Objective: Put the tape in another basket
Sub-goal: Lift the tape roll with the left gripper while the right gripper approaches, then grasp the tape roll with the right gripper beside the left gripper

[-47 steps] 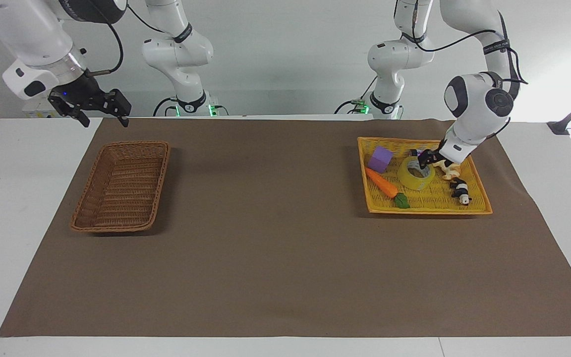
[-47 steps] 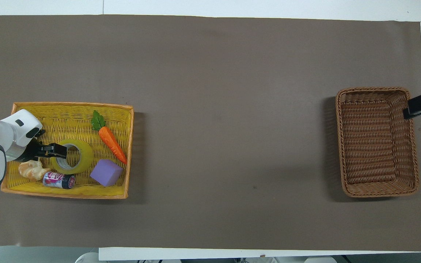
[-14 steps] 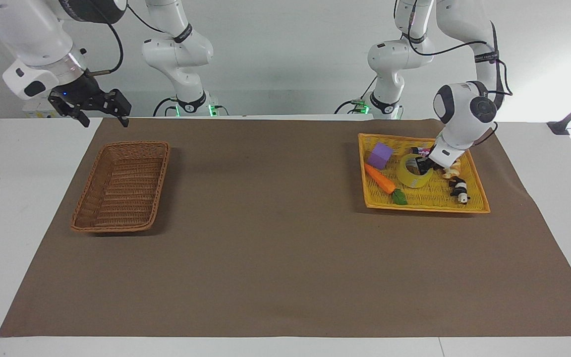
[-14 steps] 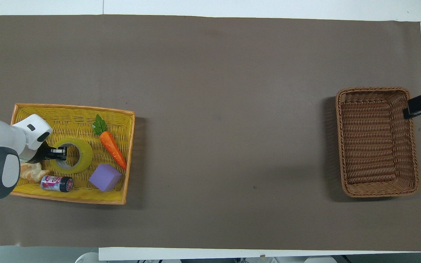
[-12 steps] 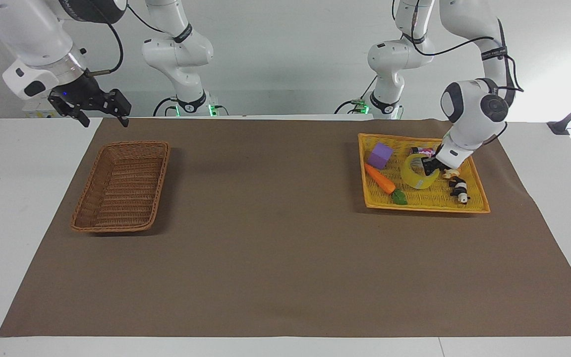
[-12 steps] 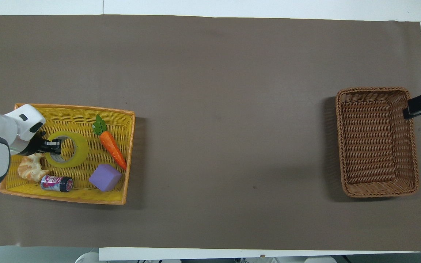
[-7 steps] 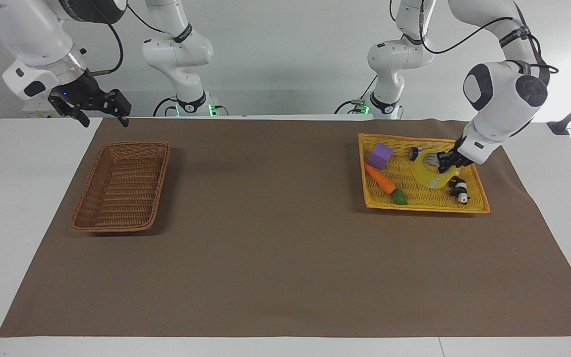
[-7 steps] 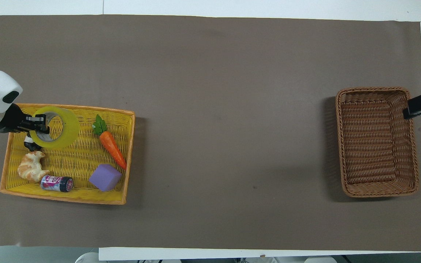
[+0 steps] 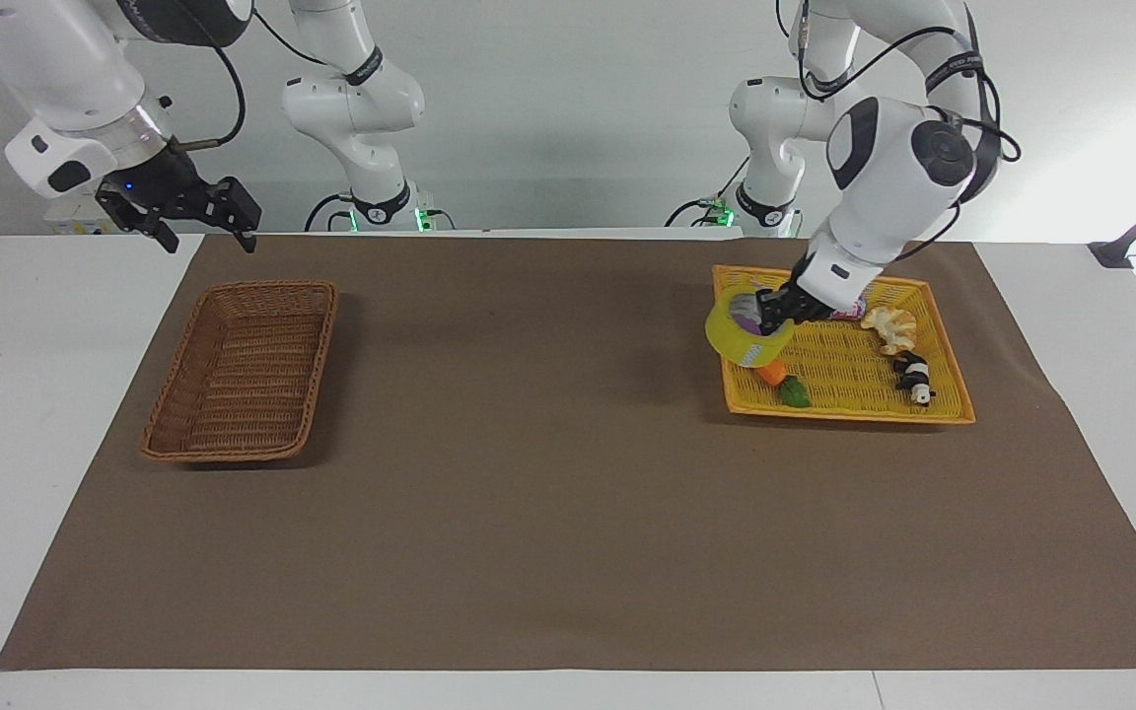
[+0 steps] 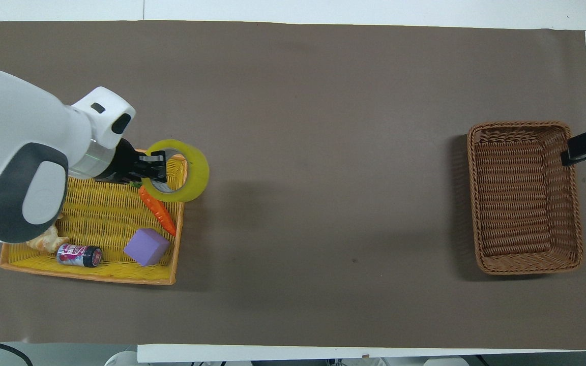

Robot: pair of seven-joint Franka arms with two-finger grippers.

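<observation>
Left gripper [image 9: 773, 310]: clenched on the wall of the tape, one finger inside the core and one outside; raised over the edge of the yellow tray that faces the basket.
Tape [image 9: 747, 335]: wide roll of translucent yellow packing tape, glossy, with a pale printed inner core; held clear of the yellow tray, tilted, its open ring showing toward the overhead camera [image 10: 177, 171].
Yellow tray [image 9: 943, 394]: shallow bright yellow-orange woven tray at the left arm's end of the table; the tape hangs over its rim on the side toward the basket.
Inside the yellow tray: carrot [image 10: 158, 209] under the tape, its leaf end partly covered; purple cube [image 10: 146, 246] nearer to the robots than the carrot; small can [image 10: 80, 254] and croissant [image 9: 888, 326] toward the tray's robot-side corner; a small black-and-white figure [image 9: 914, 377], probably a toy animal, too small to be sure.
Basket [image 9: 245, 370]: rectangular brown woven wicker, sloping sides, darker and deeper than the yellow tray; well apart from it, at the right arm's end of the table.
Right gripper [image 9: 201, 229]: waits, fingers spread, nothing between them; raised beside the basket's end away from the robots.
Brown mat [image 9: 548, 513]: covers the table under both the yellow tray and the basket.
</observation>
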